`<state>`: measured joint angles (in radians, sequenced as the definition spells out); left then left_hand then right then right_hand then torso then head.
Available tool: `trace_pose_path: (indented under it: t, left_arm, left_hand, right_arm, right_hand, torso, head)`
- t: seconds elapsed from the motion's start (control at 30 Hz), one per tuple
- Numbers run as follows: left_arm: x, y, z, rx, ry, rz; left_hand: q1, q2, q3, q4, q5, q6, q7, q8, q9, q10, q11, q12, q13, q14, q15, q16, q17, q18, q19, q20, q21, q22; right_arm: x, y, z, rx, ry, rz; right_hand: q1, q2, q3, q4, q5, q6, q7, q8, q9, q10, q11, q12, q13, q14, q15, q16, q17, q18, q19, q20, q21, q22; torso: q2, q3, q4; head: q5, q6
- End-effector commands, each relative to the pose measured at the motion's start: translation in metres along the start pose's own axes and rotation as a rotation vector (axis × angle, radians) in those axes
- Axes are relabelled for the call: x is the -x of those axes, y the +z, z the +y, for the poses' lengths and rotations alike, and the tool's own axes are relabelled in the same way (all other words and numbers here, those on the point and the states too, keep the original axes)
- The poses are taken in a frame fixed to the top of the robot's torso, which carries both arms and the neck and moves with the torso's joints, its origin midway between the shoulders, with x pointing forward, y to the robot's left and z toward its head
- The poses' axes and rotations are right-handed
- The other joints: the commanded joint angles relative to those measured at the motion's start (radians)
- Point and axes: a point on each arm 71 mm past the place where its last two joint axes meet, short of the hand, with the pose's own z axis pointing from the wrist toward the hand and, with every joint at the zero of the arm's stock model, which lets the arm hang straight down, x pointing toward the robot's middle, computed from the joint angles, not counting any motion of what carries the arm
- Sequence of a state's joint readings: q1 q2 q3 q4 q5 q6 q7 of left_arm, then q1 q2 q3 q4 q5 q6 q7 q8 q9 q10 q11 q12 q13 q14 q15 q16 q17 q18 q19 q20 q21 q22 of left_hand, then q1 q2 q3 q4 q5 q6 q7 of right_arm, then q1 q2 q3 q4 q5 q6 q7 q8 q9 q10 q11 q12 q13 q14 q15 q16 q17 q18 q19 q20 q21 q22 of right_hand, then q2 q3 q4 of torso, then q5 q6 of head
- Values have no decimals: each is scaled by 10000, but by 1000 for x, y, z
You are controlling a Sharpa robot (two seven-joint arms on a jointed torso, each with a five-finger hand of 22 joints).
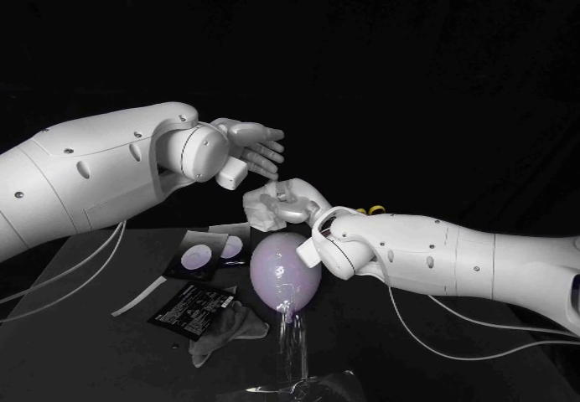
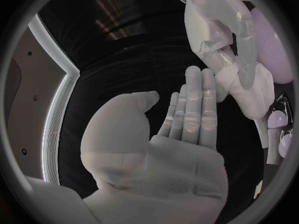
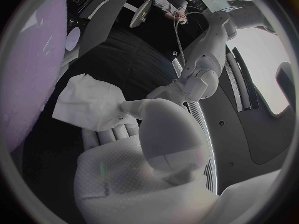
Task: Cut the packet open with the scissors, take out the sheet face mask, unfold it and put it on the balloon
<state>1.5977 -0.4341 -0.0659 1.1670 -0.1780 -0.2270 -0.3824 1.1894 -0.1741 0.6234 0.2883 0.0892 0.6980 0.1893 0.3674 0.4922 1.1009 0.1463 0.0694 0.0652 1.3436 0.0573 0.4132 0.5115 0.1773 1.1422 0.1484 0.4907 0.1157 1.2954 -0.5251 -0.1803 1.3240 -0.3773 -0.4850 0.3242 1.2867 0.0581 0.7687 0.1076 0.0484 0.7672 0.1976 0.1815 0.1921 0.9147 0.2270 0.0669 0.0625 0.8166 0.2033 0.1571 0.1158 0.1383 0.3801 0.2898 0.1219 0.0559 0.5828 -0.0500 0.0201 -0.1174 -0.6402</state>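
The pale purple balloon [image 1: 283,272] stands upright on a clear stand [image 1: 297,356] at the table's middle. Just above its top my right hand [image 1: 294,206] holds the white sheet face mask [image 1: 268,209], still folded into a wad. The same folded mask [image 3: 89,104] sticks out past my right hand's fingers [image 3: 118,134], beside the balloon [image 3: 31,64]. My left hand [image 1: 246,152] hovers up and to the left of the mask with straight, spread fingers, holding nothing. Its fingertips [image 2: 198,82] come close to the mask [image 2: 250,92]. The black packet [image 1: 191,306] lies flat on the table left of the balloon.
Two dark cards, each with a pale round patch [image 1: 208,251], lie behind the packet. A grey crumpled cloth [image 1: 230,331] sits by the packet's near corner. Small yellow bits [image 1: 376,209] peek out behind my right wrist. White cables hang under both arms.
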Motion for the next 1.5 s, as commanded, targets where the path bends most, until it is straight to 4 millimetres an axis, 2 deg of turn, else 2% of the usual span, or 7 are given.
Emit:
trace_pose_path:
  t: [0.03, 0.2, 0.43, 0.63, 1.07, 1.4, 1.5]
  left_arm:
    - [-6, 1, -5, -102, 42, 344]
    - [-5, 5, -11, -599, -52, 182]
    - [14, 8, -17, -1703, -17, -435]
    - [35, 0, -16, -2990, 8, -989]
    - [71, -32, 34, -4013, -502, -2072]
    - [57, -44, 90, -3420, -953, -1774]
    - [48, -46, 104, -3178, -1151, -1634]
  left_hand:
    - [39, -4, -104, 9, 43, -42, 349, 67, -24, 30, 2, 41, 4, 8, 24, 28, 14, 59, 38, 14, -38, -23]
    - [92, 15, -240, 0, 37, -226, 366, 102, -104, -250, 60, -37, -13, -467, 118, -85, 4, 30, -236, 99, -286, -146]
    - [643, -142, -704, -5, 49, -335, -37, 304, -352, -766, 51, -3, -3, -1692, 279, -628, -236, 51, -958, 411, -1000, -470]
    - [1466, -119, -739, -158, 46, 426, -94, 331, -781, -467, 1, 169, 14, -2086, 300, -873, -403, 65, -1165, 562, -1389, -477]
    - [2139, -120, -605, -482, -7, 1688, -32, 487, -1143, 825, -272, 756, 108, -1605, 12, -46, -66, 69, -656, 272, -1026, -248]
    - [2302, 5, -856, -647, -17, 1999, -221, 370, -1368, 1222, -528, 1148, 239, -954, -309, 1787, 903, 42, 109, -238, 106, 371]
    - [2271, 10, -926, -598, 8, 2125, -398, 371, -1421, 1315, -620, 1380, 350, -697, -479, 3045, 1623, 13, 423, -433, 896, 835]
  right_arm:
    - [-2, 1, 0, 8, 384, 264]
    - [-3, 0, 0, 65, 682, 398]
    - [-2, -6, 1, 147, 1110, 583]
    - [6, -15, 0, 24, 1673, 521]
    - [38, -35, 0, -513, 3721, -502]
    - [59, -45, 2, -808, 4764, -1352]
    - [62, -47, 4, -834, 4978, -1483]
  right_hand:
    - [-110, 20, 77, -25, -5, 57, 761, 26, 12, 57, -11, -40, 5, 64, 27, -48, -12, 79, -63, 30, -10, -21]
    - [-124, 24, 89, -33, -5, 59, 760, 28, 14, 62, -12, -39, 5, 66, 28, -52, -14, 77, -65, 30, -13, -24]
    - [-160, 24, 111, -52, -5, 63, 736, 27, 17, 64, -18, -41, 5, 63, 29, -67, -19, 73, -90, 32, -28, -32]
    - [-214, 29, 131, -66, -5, 113, 720, 46, 34, 93, -33, -34, 8, 88, 20, -71, -19, 86, 63, 29, 19, -14]
    - [-557, 82, 168, -162, -5, 126, 669, 76, 76, 174, -88, -45, 3, 419, -88, -36, 5, 233, 1309, 20, 463, 142]
    - [-731, 153, 173, -295, -3, 41, 633, 71, 96, 141, -125, -51, 1, 739, -189, 4, 31, 371, 2844, 6, 1024, 324]
    - [-780, 176, 166, -332, -4, -15, 611, 59, 97, 116, -137, -54, 0, 768, -210, -24, 23, 405, 3157, -4, 1146, 353]
  torso:
    - [-1, -11, 8]
    - [-6, -12, 7]
    - [5, -5, -7]
    - [4, -6, -4]
    - [6, -17, -1]
    - [17, -13, -5]
    - [19, -8, -7]
  head:
    - [-11, -9]
    - [-34, 4]
    - [-7, 27]
    - [0, 10]
    - [-83, -59]
    - [-175, -131]
    - [-238, -125]
